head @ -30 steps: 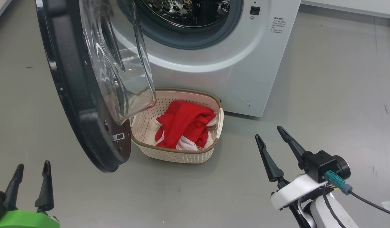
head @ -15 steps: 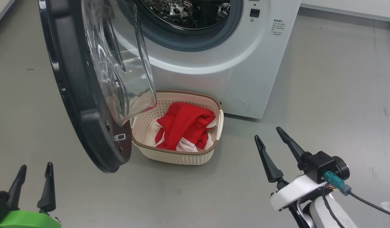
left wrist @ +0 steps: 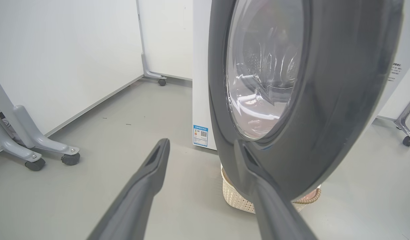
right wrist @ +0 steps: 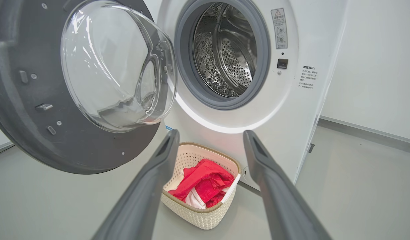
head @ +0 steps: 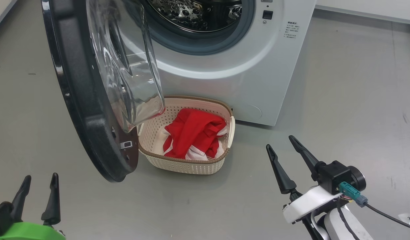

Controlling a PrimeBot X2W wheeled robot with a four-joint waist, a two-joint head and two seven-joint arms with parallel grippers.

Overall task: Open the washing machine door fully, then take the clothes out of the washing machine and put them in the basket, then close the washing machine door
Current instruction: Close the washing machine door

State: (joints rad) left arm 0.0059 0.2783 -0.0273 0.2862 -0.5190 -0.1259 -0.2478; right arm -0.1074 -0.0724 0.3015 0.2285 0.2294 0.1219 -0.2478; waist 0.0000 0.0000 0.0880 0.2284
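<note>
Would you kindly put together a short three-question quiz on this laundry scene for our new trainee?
1. True or false: the washing machine door stands open.
2. Where do the red clothes lie? A) in the drum B) in the basket C) on the floor
3. Fill in the missing word: the left gripper and the right gripper both have their jaws ____, holding nothing.
Key: 1 true; 2 B; 3 open.
</note>
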